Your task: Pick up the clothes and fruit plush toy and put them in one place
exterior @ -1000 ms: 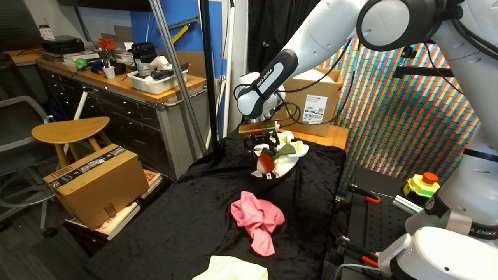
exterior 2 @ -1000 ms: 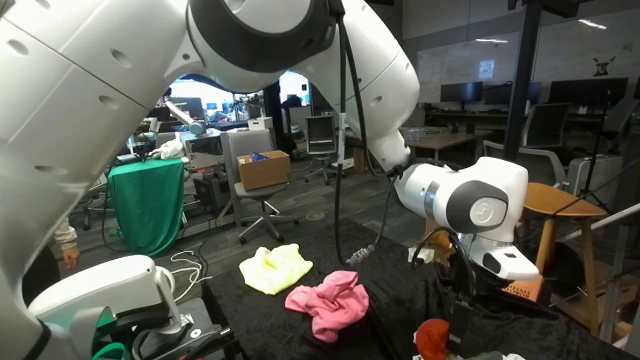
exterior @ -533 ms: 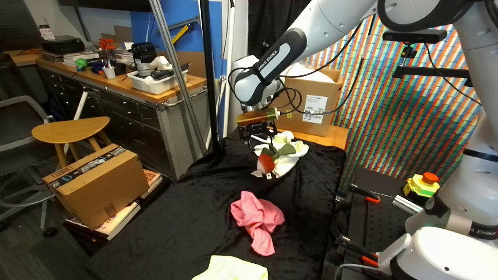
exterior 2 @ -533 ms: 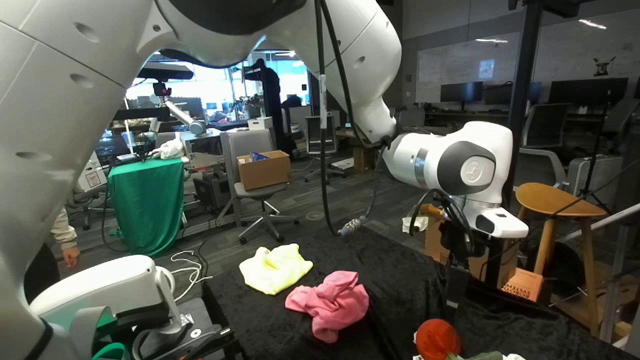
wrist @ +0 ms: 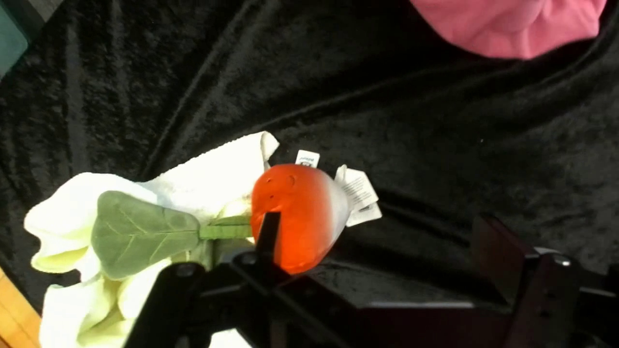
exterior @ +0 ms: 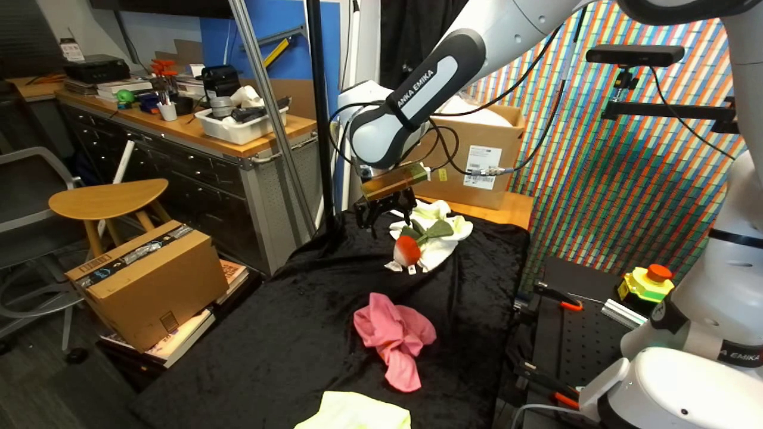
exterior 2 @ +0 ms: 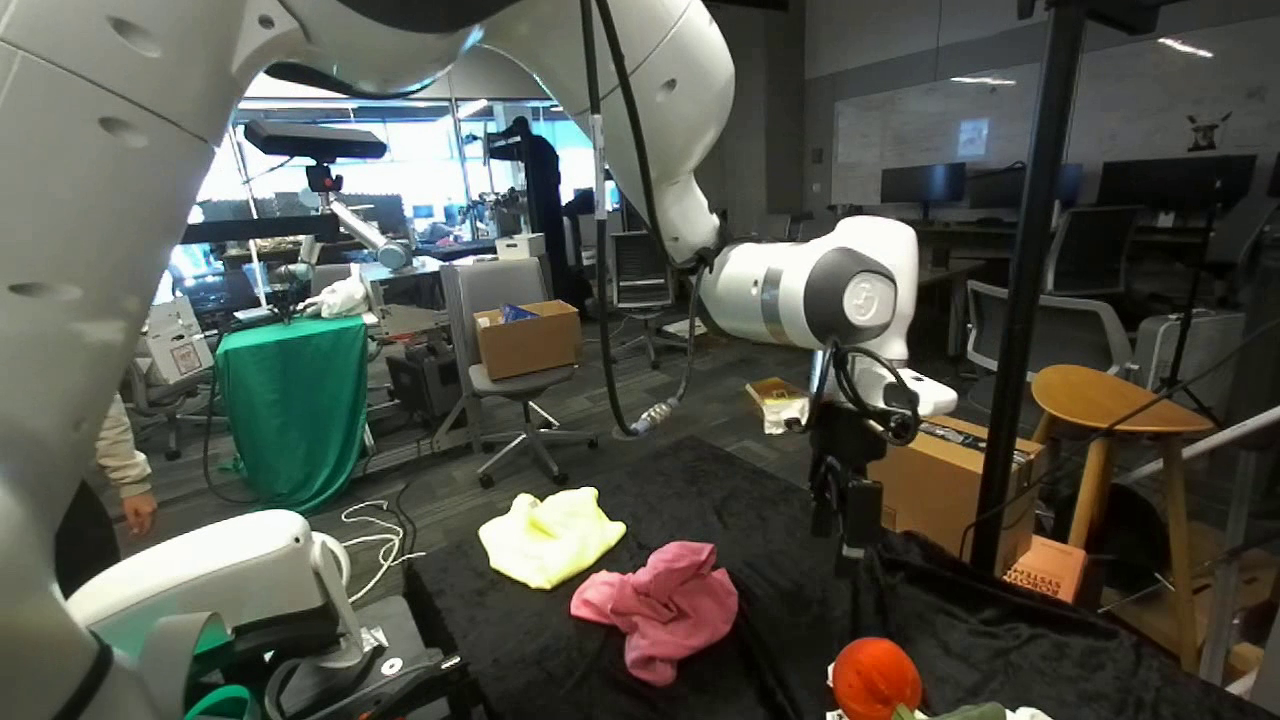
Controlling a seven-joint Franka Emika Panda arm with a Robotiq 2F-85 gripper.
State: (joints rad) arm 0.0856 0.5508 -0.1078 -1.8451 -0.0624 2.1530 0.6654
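The fruit plush toy, orange-red with green leaves, lies on a pale cream cloth [exterior: 438,253] at the table's far end in an exterior view [exterior: 407,250]. It also shows in an exterior view [exterior 2: 875,680] and the wrist view [wrist: 304,212]. A crumpled pink cloth [exterior: 393,333] lies mid-table, also in view [exterior 2: 665,610]. A bright yellow cloth [exterior: 354,414] lies beyond it, whole in an exterior view [exterior 2: 550,540]. My gripper [exterior: 390,223] is open and empty, raised above the table beside the toy. In the wrist view [wrist: 379,217] one finger overlaps the toy, the other is over black fabric.
Black fabric [exterior: 286,339] covers the table. A cardboard box [exterior: 477,161] stands behind its far end. Upright metal posts [exterior: 319,119] stand along one side. A cardboard box [exterior: 149,280] sits on books beside the table. An emergency stop [exterior: 647,283] is near the robot base.
My gripper has risen from beside the plush toy and shifted away from it, leftward in both exterior views. The toy and cloths have stayed in place.
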